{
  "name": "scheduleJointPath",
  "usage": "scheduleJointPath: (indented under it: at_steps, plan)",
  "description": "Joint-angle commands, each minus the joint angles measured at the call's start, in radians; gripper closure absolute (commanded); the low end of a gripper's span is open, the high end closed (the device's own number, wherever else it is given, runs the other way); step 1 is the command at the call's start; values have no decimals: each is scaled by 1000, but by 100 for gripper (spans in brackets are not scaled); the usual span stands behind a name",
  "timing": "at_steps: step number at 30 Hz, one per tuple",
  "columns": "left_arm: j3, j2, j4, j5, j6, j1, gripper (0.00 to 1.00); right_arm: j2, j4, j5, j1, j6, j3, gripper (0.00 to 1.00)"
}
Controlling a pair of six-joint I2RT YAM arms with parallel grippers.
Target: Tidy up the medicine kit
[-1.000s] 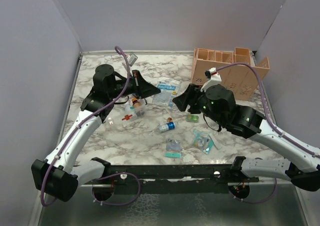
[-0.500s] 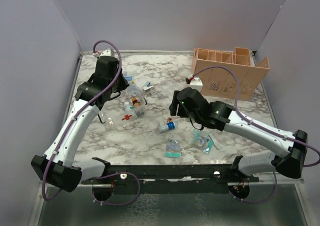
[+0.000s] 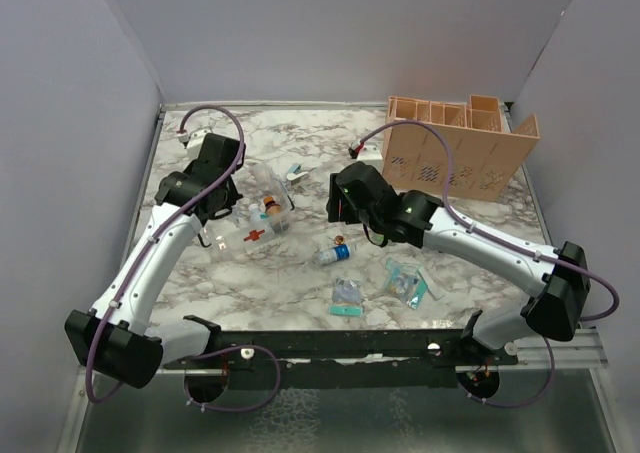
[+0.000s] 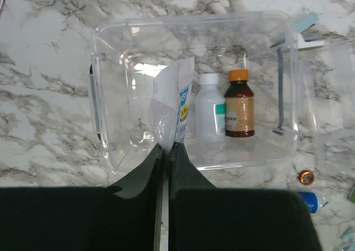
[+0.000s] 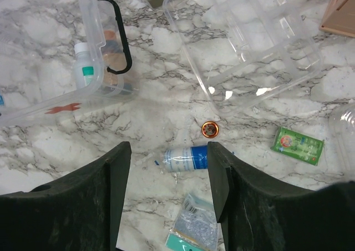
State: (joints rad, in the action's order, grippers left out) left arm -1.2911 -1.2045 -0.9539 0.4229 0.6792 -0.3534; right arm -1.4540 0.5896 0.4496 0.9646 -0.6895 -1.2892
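Pinching a white-and-blue sachet (image 4: 176, 98), left gripper (image 4: 165, 151) over clear plastic box (image 4: 111, 68) near left edge of marble bench (image 4: 44, 51), right gripper (image 5: 166, 148) spread above blue-and-white vial (image 5: 186, 155).

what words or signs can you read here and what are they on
No words are readable.
Red cross sign: on the clear plastic box.
Blurred blue print: on the white sachet in the left gripper.
Blurred labels: brown orange-capped bottle and white bottle.
Print too small: green packet.
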Motion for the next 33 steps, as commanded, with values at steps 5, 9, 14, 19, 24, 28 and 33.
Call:
scheduleJointPath:
  at_steps: [5,9,14,19,24,28,33]
  plan:
    - [44,-44,-19,120,8,8,100,-33,-42,-35,-36,42,-52,44]
    - [68,-84,23,106,-23,9,100,-39,-39,-43,-40,48,-54,44]
    - [109,-125,58,96,-43,27,100,-40,-39,-56,-45,48,-45,45]
    - [145,-172,70,138,-69,52,100,-48,-42,-64,-52,57,-41,45]
    - [182,-199,68,140,-81,69,100,-62,-42,-74,-64,59,-44,45]
    - [186,-225,71,122,-72,85,90,-75,-43,-108,-66,57,-51,45]
    - [188,-267,90,86,-72,102,81,-82,-42,-116,-66,53,-51,46]
